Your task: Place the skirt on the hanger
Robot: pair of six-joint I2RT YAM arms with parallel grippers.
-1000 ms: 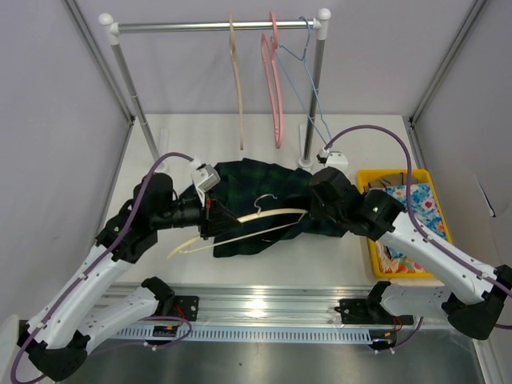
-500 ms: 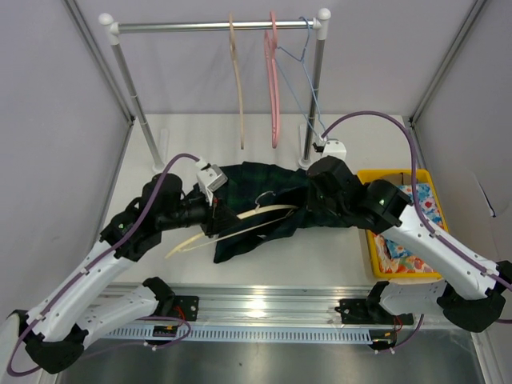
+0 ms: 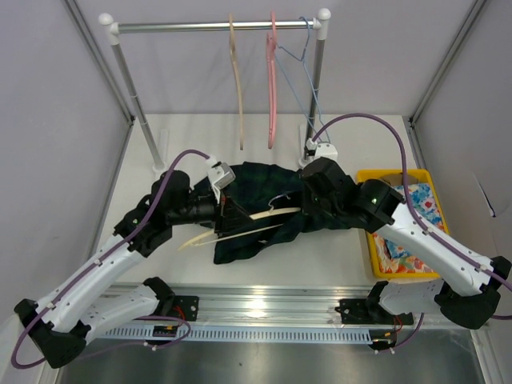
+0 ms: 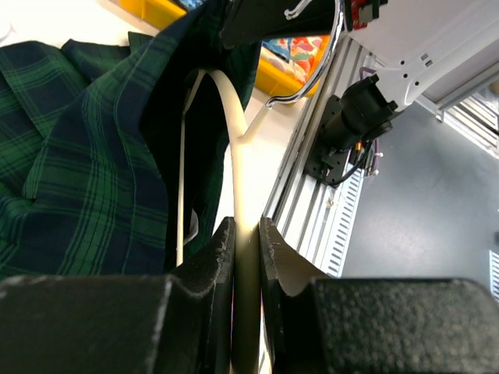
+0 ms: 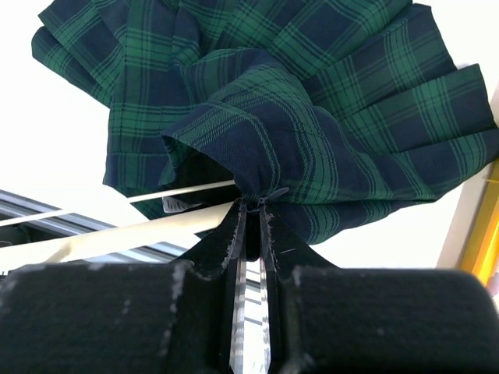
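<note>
The cream hanger (image 4: 234, 140) is clamped by one shoulder in the left hand (image 4: 246, 227) and is partly tucked inside the plaid skirt (image 5: 312, 117), which is spread on the worktop (image 3: 344, 250) between the arms, a fold of its edge pinched in the right hand (image 5: 251, 212).

White-shelled arms (image 3: 88, 282), black joints (image 3: 376, 205), purple cables (image 3: 360, 117), grainy black end effector fingers (image 4: 209, 261)
</note>
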